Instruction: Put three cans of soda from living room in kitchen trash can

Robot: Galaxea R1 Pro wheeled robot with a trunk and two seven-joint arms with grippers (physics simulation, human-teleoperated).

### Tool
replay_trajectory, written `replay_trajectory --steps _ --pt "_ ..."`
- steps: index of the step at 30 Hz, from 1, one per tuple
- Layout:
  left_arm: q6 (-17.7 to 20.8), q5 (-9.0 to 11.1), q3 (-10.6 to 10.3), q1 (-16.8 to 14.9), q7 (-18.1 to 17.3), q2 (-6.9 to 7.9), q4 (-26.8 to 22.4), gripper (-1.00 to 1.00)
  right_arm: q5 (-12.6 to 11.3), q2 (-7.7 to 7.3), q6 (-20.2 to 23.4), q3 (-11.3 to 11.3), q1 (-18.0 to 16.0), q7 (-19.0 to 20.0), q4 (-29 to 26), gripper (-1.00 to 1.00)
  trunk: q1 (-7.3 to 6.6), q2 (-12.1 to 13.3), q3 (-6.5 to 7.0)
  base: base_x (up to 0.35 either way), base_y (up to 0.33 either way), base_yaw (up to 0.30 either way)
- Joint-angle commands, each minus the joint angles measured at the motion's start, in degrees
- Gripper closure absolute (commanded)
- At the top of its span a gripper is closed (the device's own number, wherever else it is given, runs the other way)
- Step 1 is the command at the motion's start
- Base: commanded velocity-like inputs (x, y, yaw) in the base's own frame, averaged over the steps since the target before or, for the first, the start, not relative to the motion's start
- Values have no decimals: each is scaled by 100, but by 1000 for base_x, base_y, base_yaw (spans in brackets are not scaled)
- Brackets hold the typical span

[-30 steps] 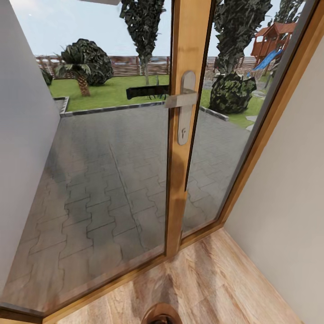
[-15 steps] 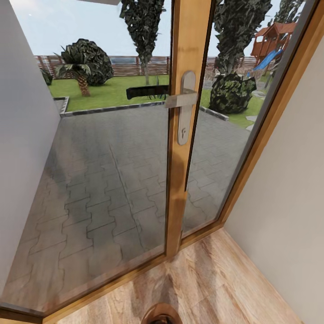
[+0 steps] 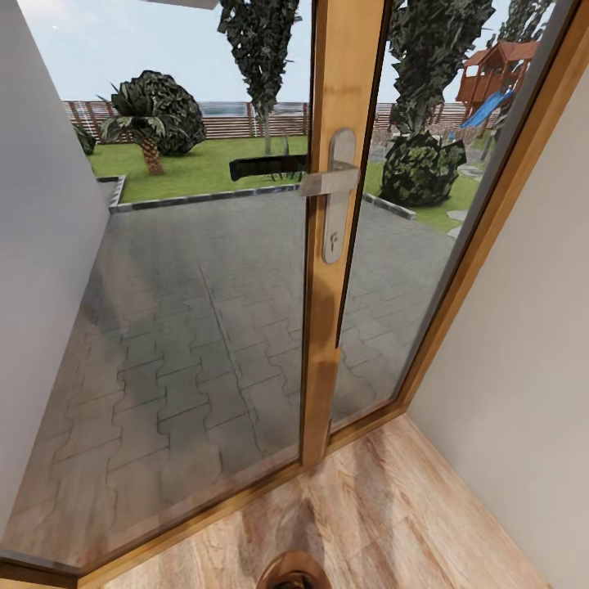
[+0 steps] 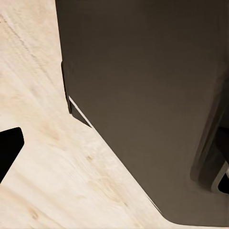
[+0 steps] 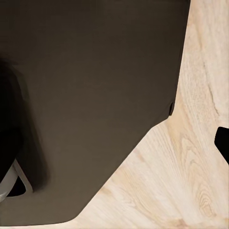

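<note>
The cans of soda and the trash can are out of view. The head view faces the living room's wood-framed glass doors [image 3: 331, 270] at close range, with a steel handle [image 3: 337, 184] on the middle post. The left wrist view looks down at the robot's dark base [image 4: 152, 95] over light wood floor [image 4: 43, 157], with one black fingertip [image 4: 9, 149] at the picture's edge. The right wrist view gives the same dark base [image 5: 90, 95] on wood floor [image 5: 191, 162], with one black fingertip [image 5: 223, 142]. Nothing shows between the fingers.
White walls close in on the left [image 3: 41, 245] and right [image 3: 523, 393] of the doors. Behind the glass lie a paved patio [image 3: 204, 327], a lawn and shrubs. A brown rounded shape [image 3: 293, 573] sits at the head view's lower edge; what it is I cannot tell.
</note>
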Motion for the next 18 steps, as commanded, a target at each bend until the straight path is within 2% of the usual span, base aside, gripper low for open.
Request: replay_trajectory --steps 1,4,12,18 --pt "1 2 2 0 2 0 0 -100 0 0 0 -2 0 -1 0 -100 0 0 0 0 -12 0" --pt "0 7 4 0 9 4 0 -100 0 1 -6 0 0 -3 0 -100 0 0 0 -32 -199 0" --pt "0 2 5 0 6 0 0 -100 0 1 -2 2 0 -3 0 -100 0 0 0 -65 -315 0" --pt "0 0 5 0 6 6 -1 -100 0 1 0 -1 0 -3 0 -100 0 0 0 -12 -60 0"
